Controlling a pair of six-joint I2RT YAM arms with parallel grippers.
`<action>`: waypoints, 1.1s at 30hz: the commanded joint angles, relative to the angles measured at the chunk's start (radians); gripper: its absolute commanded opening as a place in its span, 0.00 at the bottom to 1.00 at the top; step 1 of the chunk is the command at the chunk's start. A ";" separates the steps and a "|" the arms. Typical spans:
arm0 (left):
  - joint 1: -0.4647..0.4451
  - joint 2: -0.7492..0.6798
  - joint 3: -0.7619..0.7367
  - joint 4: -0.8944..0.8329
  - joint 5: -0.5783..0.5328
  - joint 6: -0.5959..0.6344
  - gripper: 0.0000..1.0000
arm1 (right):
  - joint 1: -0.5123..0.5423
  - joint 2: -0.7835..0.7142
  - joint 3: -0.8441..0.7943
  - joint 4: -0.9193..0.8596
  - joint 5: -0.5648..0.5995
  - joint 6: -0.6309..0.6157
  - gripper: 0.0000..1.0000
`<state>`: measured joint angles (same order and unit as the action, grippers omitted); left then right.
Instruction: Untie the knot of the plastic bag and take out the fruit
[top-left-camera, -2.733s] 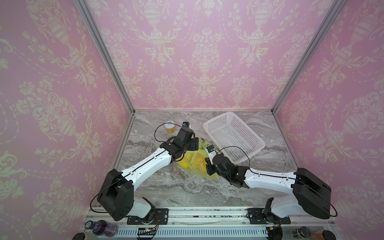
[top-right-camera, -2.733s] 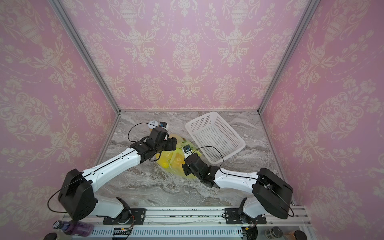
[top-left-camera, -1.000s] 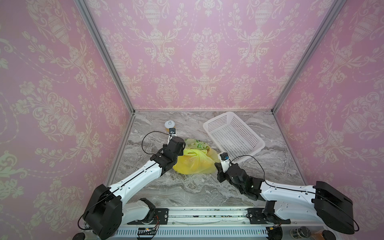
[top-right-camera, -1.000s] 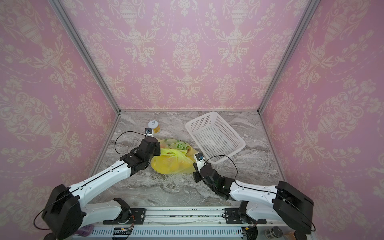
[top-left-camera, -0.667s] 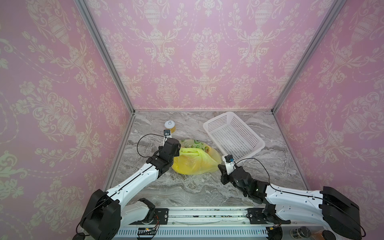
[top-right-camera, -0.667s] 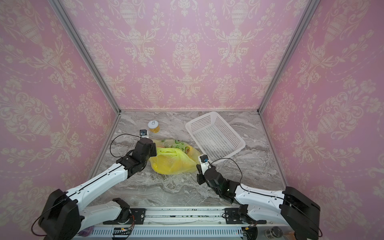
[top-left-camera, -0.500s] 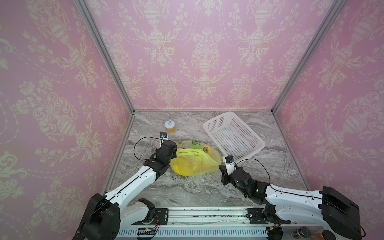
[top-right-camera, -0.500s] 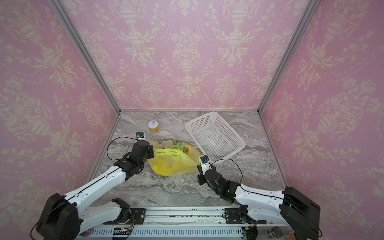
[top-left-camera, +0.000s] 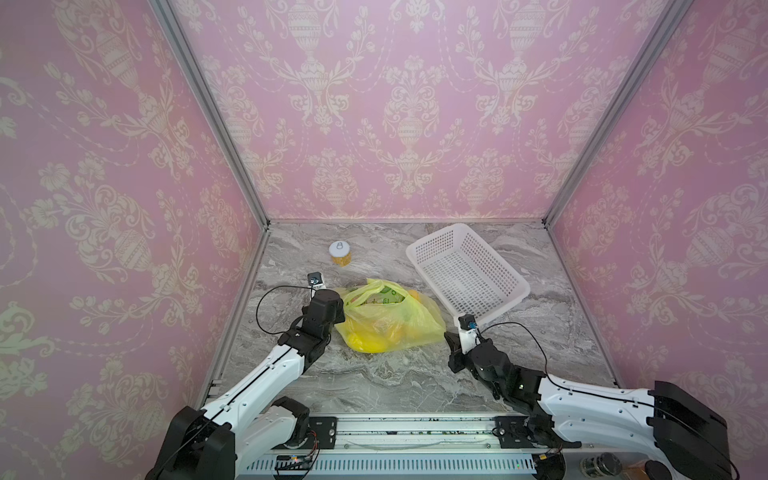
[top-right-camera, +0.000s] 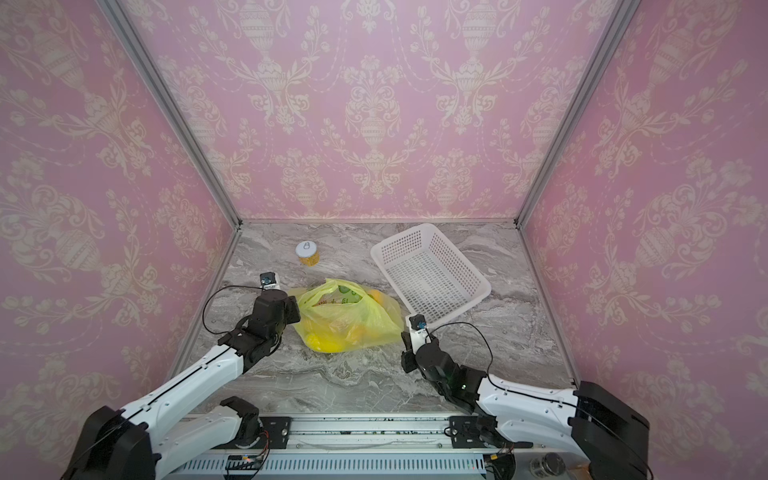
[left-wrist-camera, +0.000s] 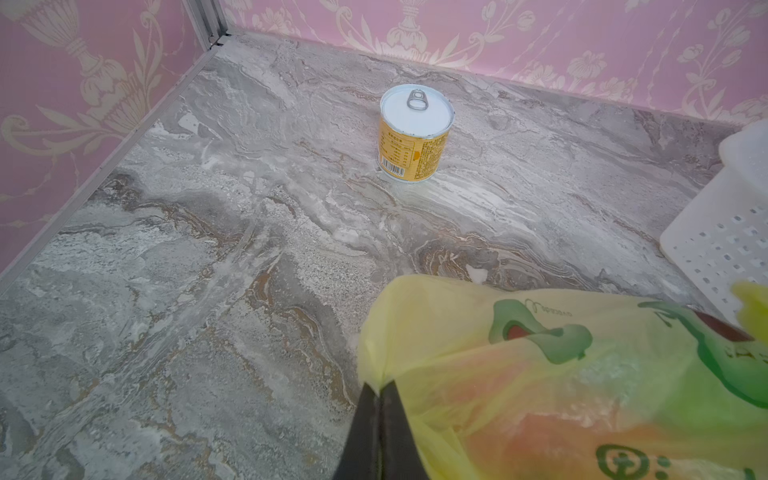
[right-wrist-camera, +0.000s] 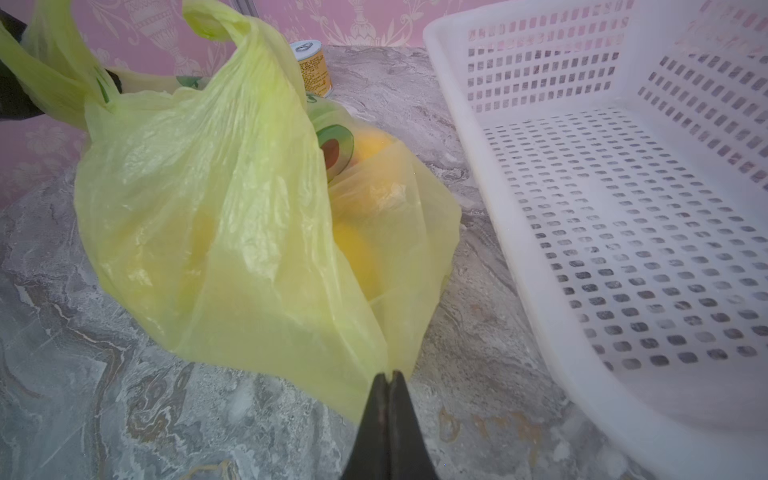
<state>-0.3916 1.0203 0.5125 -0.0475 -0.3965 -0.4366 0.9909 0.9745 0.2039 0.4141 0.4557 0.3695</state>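
Observation:
The yellow-green plastic bag (top-left-camera: 390, 320) (top-right-camera: 345, 316) lies on the marble table between my two arms. My left gripper (top-left-camera: 340, 308) (left-wrist-camera: 380, 384) is shut on a fold of the bag's left edge. My right gripper (top-left-camera: 446, 335) (right-wrist-camera: 388, 374) is shut on the bag's right corner. The film lies loosely spread between them. The knot is not in view; two handle loops (right-wrist-camera: 216, 25) stand up loose. Fruit shows through the film: a yellow one (top-left-camera: 365, 343) (right-wrist-camera: 357, 253) low in the bag and an orange one (top-left-camera: 413, 296) at the far side.
A white perforated basket (top-left-camera: 432, 245) (right-wrist-camera: 465, 137) sits tilted just right of the bag, close to my right gripper. A gold can with a white pull-tab lid (top-left-camera: 340, 253) (left-wrist-camera: 415, 133) stands behind the bag. The left wall rail (left-wrist-camera: 124, 137) runs near my left arm.
My left gripper has drawn back to the left and my right gripper to the right and front, the left one now shut, the right one keeping its pinch. The bag has spread wider and lower between them.

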 joint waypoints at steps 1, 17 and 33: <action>0.017 -0.041 -0.027 0.006 0.016 -0.022 0.00 | 0.000 -0.033 -0.028 0.030 0.046 0.003 0.02; 0.020 -0.214 -0.019 -0.137 0.002 -0.030 0.72 | 0.003 -0.193 0.064 -0.138 -0.071 0.000 0.77; -0.282 -0.295 -0.033 0.003 -0.077 0.218 0.99 | 0.005 0.198 0.438 -0.222 -0.220 -0.008 0.89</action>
<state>-0.6300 0.6739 0.4629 -0.0731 -0.4011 -0.3096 0.9909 1.0935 0.5560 0.2234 0.2901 0.3668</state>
